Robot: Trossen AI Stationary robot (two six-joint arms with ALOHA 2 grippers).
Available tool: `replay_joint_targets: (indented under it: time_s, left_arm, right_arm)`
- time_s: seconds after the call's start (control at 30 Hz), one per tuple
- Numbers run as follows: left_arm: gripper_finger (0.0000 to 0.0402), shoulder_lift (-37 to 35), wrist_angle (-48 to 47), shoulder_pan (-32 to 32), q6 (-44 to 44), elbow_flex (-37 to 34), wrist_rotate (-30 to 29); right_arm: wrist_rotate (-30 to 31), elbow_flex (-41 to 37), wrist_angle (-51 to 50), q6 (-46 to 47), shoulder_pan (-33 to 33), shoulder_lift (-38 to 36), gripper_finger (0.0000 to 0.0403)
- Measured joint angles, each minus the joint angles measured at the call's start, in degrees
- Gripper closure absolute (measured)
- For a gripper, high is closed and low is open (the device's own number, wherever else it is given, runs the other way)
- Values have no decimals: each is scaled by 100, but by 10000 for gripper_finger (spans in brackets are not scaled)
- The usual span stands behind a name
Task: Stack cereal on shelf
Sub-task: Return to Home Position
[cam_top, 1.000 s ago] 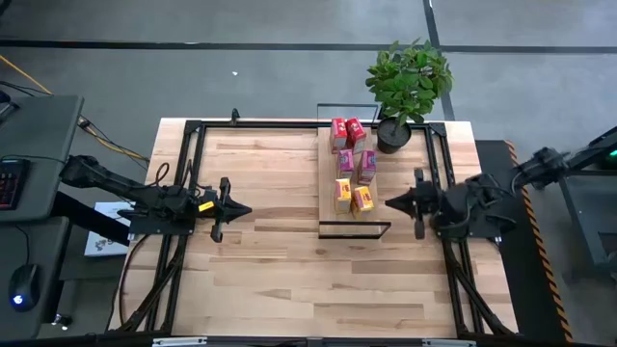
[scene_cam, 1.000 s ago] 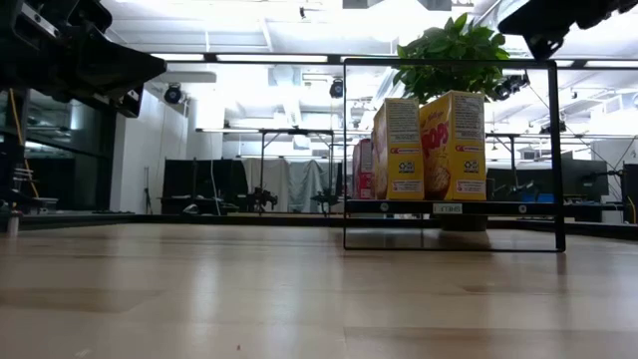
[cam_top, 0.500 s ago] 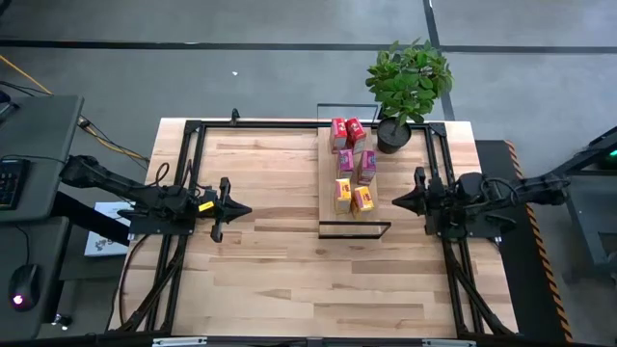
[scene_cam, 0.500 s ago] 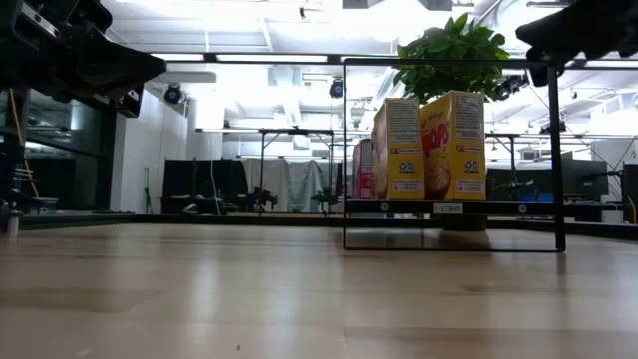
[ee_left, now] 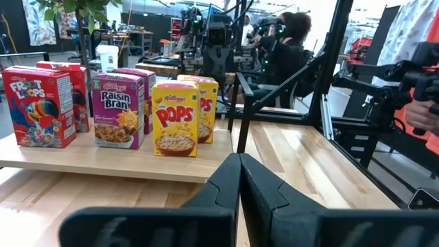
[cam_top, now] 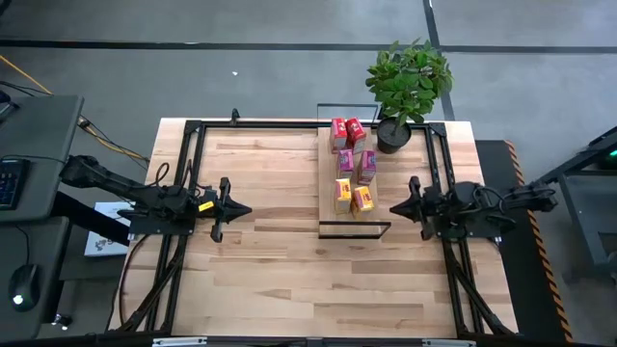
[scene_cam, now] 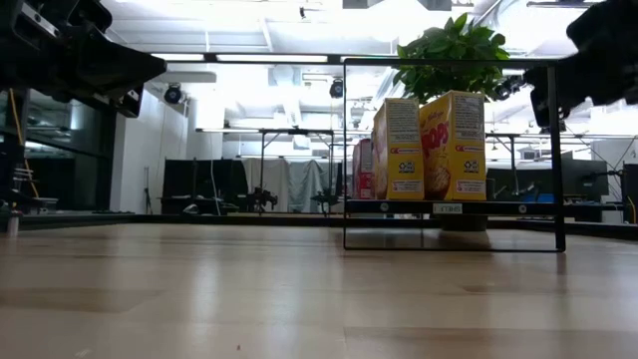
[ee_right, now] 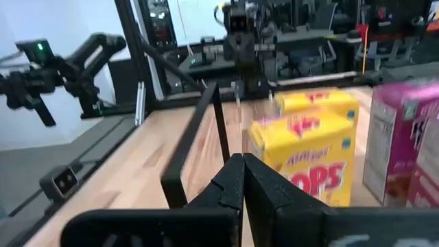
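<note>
Six small cereal boxes stand upright on the light-wood shelf (cam_top: 329, 173): two red (cam_top: 346, 133) at the far end, two pink-purple (cam_top: 356, 164) in the middle, two yellow (cam_top: 352, 197) at the near end. The left wrist view shows them in a row, red (ee_left: 38, 106), pink-purple (ee_left: 118, 110) and yellow (ee_left: 175, 118). My right gripper (cam_top: 393, 207) is shut and empty, just right of the yellow boxes (ee_right: 309, 161). My left gripper (cam_top: 243, 208) is shut and empty, left of the shelf.
The shelf's thin black frame (cam_top: 354, 229) juts toward the near edge and stands tall in the low view (scene_cam: 449, 150). A potted plant (cam_top: 409, 82) stands at the table's far right corner. Bare tabletop (cam_top: 289, 280) lies near the front edge.
My right gripper has come down toward the table beside the shelf's right side, still pointing at the yellow boxes. The boxes have not moved.
</note>
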Motion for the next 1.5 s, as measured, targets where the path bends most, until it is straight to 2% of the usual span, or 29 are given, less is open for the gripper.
replay_joint_targets:
  time_s: [0.23,0.7,0.93,1.07,1.27,1.4,1.5]
  left_arm:
    - [401,2,-13,0,0,0,-2]
    - [396,-17,-218,0,0,2,-3]
    - [396,-1298,-1274,7,0,4,-2]
    - [396,-1782,-1392,7,0,7,-9]
    - [396,-1785,-1694,0,0,4,-5]
    - [396,-1735,-2362,14,1,-4,3]
    - [396,-1688,-2320,102,0,-2,87]
  right_arm:
    - [-162,-147,84,-83,6,22,403]
    - [-50,-147,82,-36,7,142,403]
    - [-49,-147,78,375,7,144,403]
    - [-47,-147,76,509,7,144,403]
    - [-44,-147,76,491,7,151,403]
    - [-44,-147,73,490,7,148,402]
    - [-39,-147,73,489,7,149,402]
